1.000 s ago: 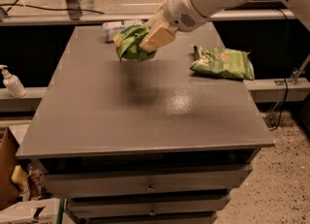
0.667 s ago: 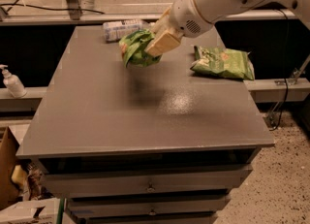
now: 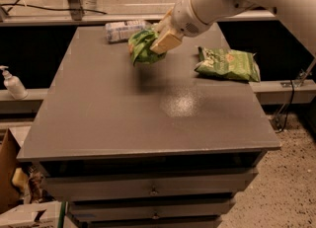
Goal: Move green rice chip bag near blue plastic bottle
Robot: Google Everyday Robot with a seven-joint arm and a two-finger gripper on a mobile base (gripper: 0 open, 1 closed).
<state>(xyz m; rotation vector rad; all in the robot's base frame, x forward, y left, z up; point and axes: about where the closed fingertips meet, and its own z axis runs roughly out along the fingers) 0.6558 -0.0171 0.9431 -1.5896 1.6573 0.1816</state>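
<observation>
hand (image 3: 159, 42): pinching the green chip bag (image 3: 142, 49) | bag: held over the far part of the desk (image 3: 123, 123), just beside the lying bottle (image 3: 122, 29) | paler bag (image 3: 228, 64): desk's right side

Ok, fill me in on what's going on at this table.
The robot's arm has the chip bag clamped in its end effector and holds it off the table, over the far part. The bottle lies on its side at the far edge, close behind the bag. The bag is not yet set down. A paler bag lies flat on the table's right side, untouched.
</observation>
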